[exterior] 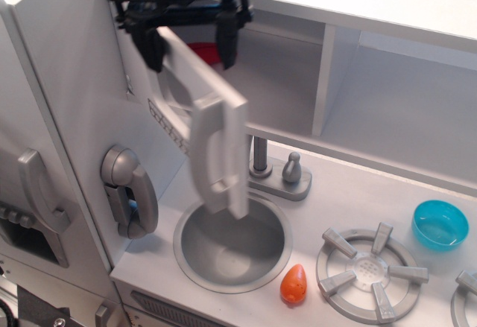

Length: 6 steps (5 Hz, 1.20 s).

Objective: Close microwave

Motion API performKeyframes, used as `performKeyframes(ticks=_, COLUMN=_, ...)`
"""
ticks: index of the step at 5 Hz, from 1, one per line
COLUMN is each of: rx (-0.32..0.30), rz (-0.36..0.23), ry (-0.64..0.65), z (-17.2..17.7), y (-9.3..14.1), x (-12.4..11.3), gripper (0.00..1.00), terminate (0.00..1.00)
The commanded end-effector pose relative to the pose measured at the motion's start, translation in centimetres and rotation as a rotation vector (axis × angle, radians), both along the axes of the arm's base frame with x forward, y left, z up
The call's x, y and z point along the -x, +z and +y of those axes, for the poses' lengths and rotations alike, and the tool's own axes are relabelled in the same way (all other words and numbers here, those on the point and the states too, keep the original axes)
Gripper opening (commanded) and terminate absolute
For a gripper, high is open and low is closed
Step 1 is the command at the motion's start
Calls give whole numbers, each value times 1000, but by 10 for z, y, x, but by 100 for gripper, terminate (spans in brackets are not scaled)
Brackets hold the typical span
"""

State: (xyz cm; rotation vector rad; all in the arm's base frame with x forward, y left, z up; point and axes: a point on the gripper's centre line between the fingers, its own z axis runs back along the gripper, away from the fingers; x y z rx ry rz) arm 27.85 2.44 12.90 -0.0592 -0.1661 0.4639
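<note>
The gripper (191, 40) hangs at the top left of the toy kitchen, its two black fingers (226, 40) apart, one on each side of the top edge of the microwave (201, 129) door. Whether they actually press the door cannot be told. The door stands partly swung out from the left wall, tilted over the sink (232, 243), with its grey bar handle (216, 152) facing forward. A red pepper (205, 51) shows behind the door on the shelf. The phone (130, 191) hangs on the left wall. An orange carrot (294, 284) lies near the front edge, beside the burner (371, 271). A blue bowl (440, 224) sits toward the right edge, and the faucet (279, 174) stands behind the sink.
</note>
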Motion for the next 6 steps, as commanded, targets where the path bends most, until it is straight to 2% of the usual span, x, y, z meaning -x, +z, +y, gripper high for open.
performKeyframes(ticks=1, rx=90, rz=-77, ry=-63, z=-16, y=50, x=3, gripper=100, terminate=0)
performKeyframes(ticks=2, rx=72, rz=-59, ry=-145, z=-3, y=51, x=32, gripper=100, terminate=0)
performKeyframes(ticks=3, rx=8, rz=-7, ry=-236, z=24, y=35, x=55, gripper=100, terminate=0)
performKeyframes(ticks=4, rx=-53, rz=-2, ry=-215, z=39, y=22, x=50, gripper=100, terminate=0)
performKeyframes(ticks=5, rx=-87, rz=12, ry=-201, z=43, y=8, x=33, gripper=100, terminate=0)
performKeyframes(ticks=6, rx=-94, rz=15, ry=-202, z=36, y=-11, x=18, gripper=100, terminate=0)
